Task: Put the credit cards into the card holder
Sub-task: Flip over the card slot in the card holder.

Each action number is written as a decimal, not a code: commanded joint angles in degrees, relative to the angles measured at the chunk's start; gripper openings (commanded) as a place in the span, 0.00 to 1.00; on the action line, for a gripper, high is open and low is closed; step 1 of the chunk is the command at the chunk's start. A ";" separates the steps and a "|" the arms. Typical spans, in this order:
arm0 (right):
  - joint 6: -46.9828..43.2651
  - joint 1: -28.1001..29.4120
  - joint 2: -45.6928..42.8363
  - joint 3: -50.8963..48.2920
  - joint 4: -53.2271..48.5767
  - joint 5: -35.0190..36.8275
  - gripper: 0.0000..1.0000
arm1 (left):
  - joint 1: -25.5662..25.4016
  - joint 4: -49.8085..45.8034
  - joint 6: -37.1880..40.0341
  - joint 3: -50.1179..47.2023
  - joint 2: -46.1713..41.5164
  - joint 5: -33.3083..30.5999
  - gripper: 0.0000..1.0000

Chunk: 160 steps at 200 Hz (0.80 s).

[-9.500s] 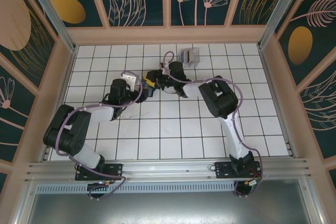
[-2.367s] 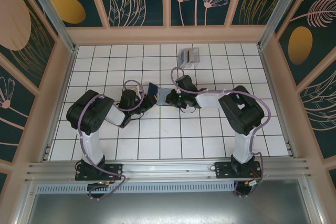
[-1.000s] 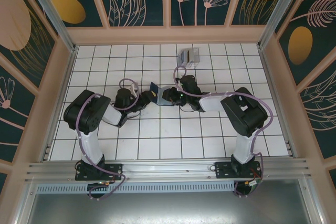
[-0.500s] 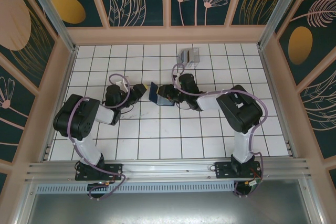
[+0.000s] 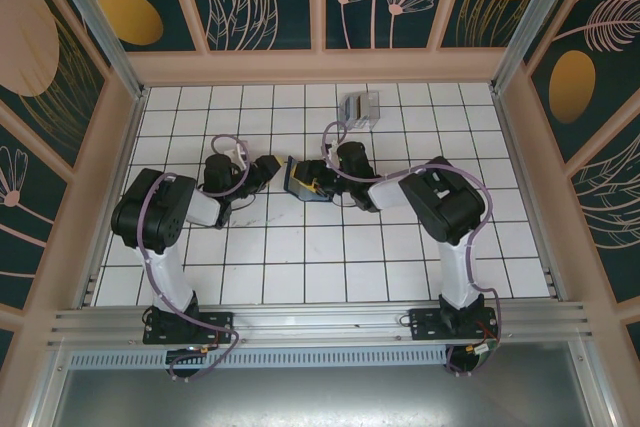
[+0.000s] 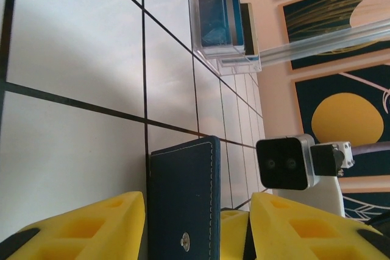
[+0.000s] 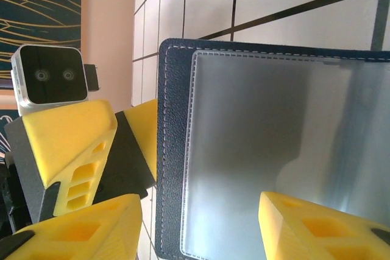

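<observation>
The card holder [image 5: 297,177], a dark navy wallet, stands on edge on the white tiles in the middle of the floor. My left gripper [image 5: 270,170] is just left of it and my right gripper [image 5: 318,185] just right, both pointing at it. In the left wrist view its stitched outer face [image 6: 183,205] rises between my open left gripper's [image 6: 196,200] yellow fingers, near the left one. In the right wrist view its inner face with a clear pocket [image 7: 262,150] sits before my open right gripper [image 7: 200,202]. The credit cards [image 5: 360,107] stand upright in a clear stand [image 6: 224,25] at the back.
The floor is a white tiled table [image 5: 300,257] walled by wooden panels on three sides. The clear card stand is one tile behind the right gripper. The left wrist's camera [image 7: 49,80] and the right wrist's camera [image 6: 283,162] face each other across the wallet.
My right gripper's jaws have opened wider around the wallet. My left gripper has drawn back to the left, away from it. The wallet now stands lower on the tiles between them.
</observation>
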 commanded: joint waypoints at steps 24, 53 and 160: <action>1.25 -0.29 1.41 2.24 4.66 -2.76 0.56 | 0.25 -4.69 5.71 2.54 0.82 2.06 0.49; -1.02 -2.19 -2.17 2.24 0.93 -2.47 0.56 | 0.30 -7.80 8.18 2.16 0.57 0.64 0.48; -23.70 -11.27 -8.81 15.66 -37.27 12.54 0.56 | 0.31 -8.15 8.18 0.64 -1.02 -0.43 0.48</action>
